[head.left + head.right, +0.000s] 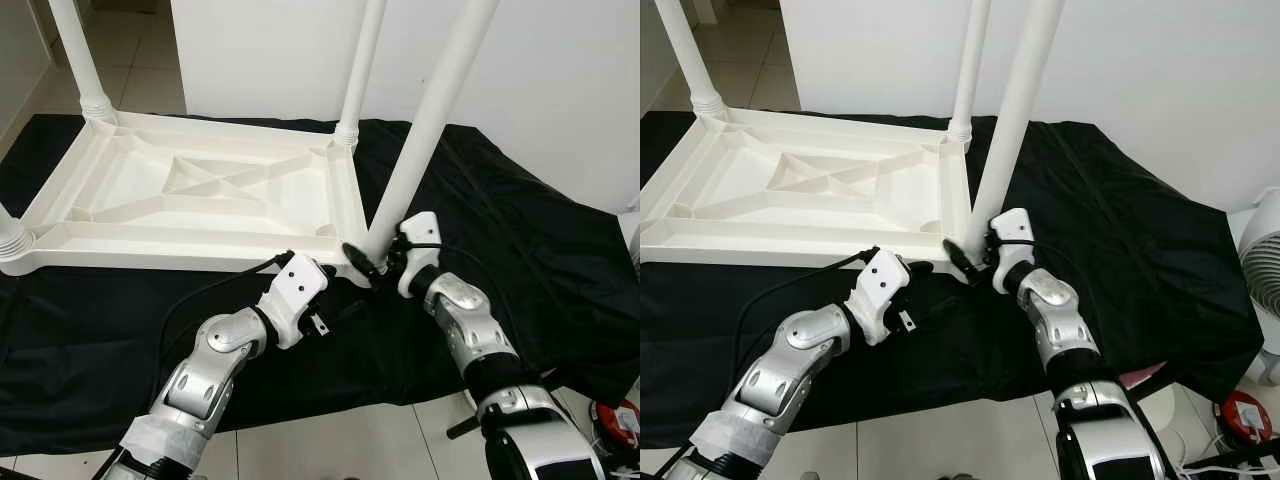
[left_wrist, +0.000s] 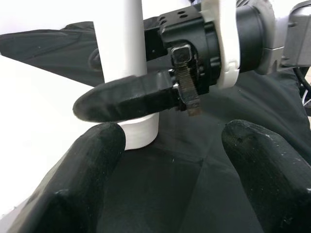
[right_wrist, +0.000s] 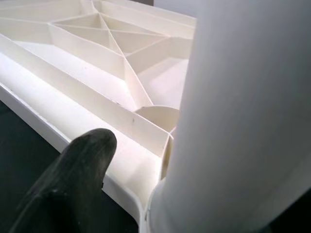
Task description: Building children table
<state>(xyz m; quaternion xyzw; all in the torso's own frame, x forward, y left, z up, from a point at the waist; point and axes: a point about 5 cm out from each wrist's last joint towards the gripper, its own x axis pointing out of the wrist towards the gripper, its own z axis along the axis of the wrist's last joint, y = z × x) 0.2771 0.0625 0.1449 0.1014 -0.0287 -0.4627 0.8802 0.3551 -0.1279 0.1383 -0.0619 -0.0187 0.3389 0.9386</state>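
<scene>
Now R gripper (image 1: 368, 262) is open at leg (image 1: 425, 130) at tabletop (image 1: 200, 185) corner edge.

white table (image 1: 190, 190) w/ white legs (image 1: 425, 130), black cloth (image 1: 520, 240), black hand fingers (image 2: 97, 150)

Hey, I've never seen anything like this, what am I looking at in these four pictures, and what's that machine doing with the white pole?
This is a humanoid robot with two silver arms, each ending in a gripper of two black fingers. The two wide pictures come from cameras on its head, looking down. The two close-ups come from cameras on its wrists, looking along the fingers.

Over a work table lies a black cloth. On it rests a white plastic table top, upside down, ribs showing, with legs already standing in its other corners.

The right gripper is open at the bottom of a white table leg, which stands tilted at the near corner socket. The leg does not look seated yet. The left gripper hovers beside that corner, fingers open, holding nothing.
</scene>
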